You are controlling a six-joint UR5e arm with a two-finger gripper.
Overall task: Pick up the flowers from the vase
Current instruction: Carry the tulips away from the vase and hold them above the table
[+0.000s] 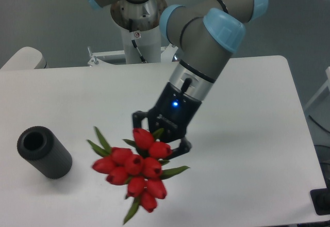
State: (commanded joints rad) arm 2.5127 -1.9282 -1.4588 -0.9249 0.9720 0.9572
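The flowers, a bunch of red tulip buds with thin green leaves, hang in front of my gripper above the table's front middle. The gripper's dark fingers close around the stems behind the buds, so the stems are hidden. The vase, a dark grey-black cylinder, stands upright at the left of the table, its hollow mouth facing up. It holds no flowers. The gripper is well to the right of the vase.
The white table stretches to the right and back. The arm's base column stands at the table's far edge. A dark object sits at the right front corner.
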